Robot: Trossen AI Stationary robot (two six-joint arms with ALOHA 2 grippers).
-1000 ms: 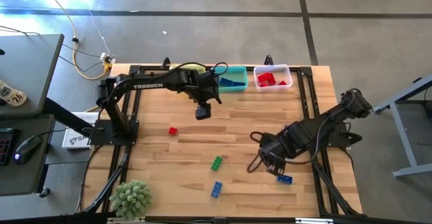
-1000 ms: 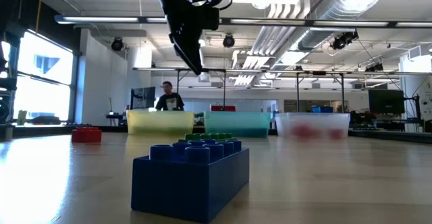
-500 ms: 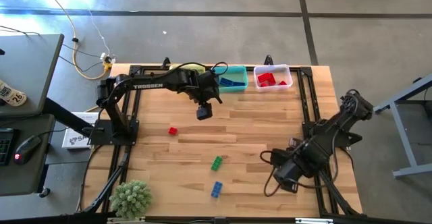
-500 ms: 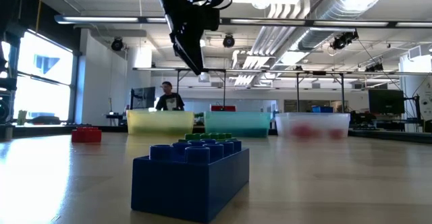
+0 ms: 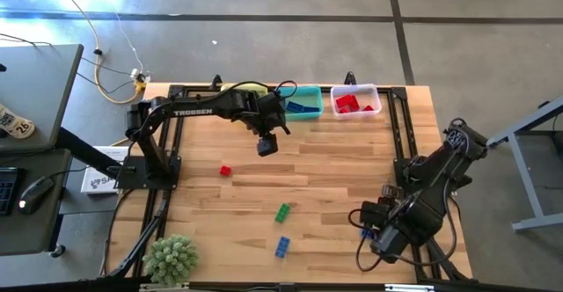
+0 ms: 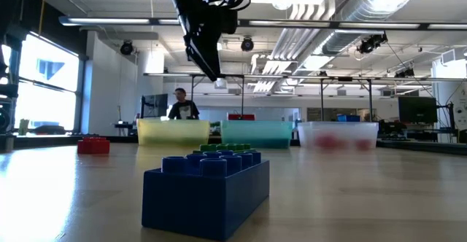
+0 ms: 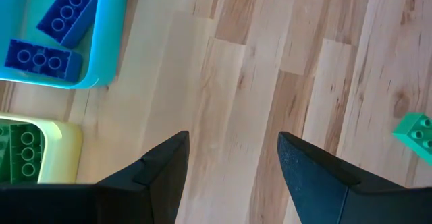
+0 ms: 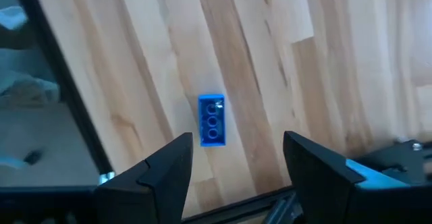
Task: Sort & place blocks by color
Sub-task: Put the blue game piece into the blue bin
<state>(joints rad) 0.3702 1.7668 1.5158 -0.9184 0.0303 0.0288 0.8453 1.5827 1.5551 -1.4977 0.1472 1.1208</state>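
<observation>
My right gripper (image 5: 376, 239) hangs open over the table's near right corner. A blue brick (image 8: 211, 119) lies flat on the wood just ahead of its fingers, untouched; the high view shows only a sliver of that brick (image 5: 365, 233) beside the arm. My left gripper (image 5: 266, 145) hovers open, holding nothing, above bare wood near the teal bin (image 5: 305, 101). A red brick (image 5: 225, 171), a green brick (image 5: 282, 212) and another blue brick (image 5: 282, 247) lie loose on the table. In the low view that blue brick (image 6: 206, 191) stands in front.
Three bins stand in a row at the far edge. The yellow bin (image 7: 64, 140) holds a green brick, the teal bin (image 7: 108, 42) blue bricks, the clear bin (image 5: 355, 100) red ones. A green plant (image 5: 171, 257) sits at the near left corner. The table's dark frame (image 8: 61, 102) runs beside the right gripper.
My right arm has swung from the table's middle right toward the near right corner, passing over the blue brick there, which has stayed in place. My left gripper has kept almost still.
</observation>
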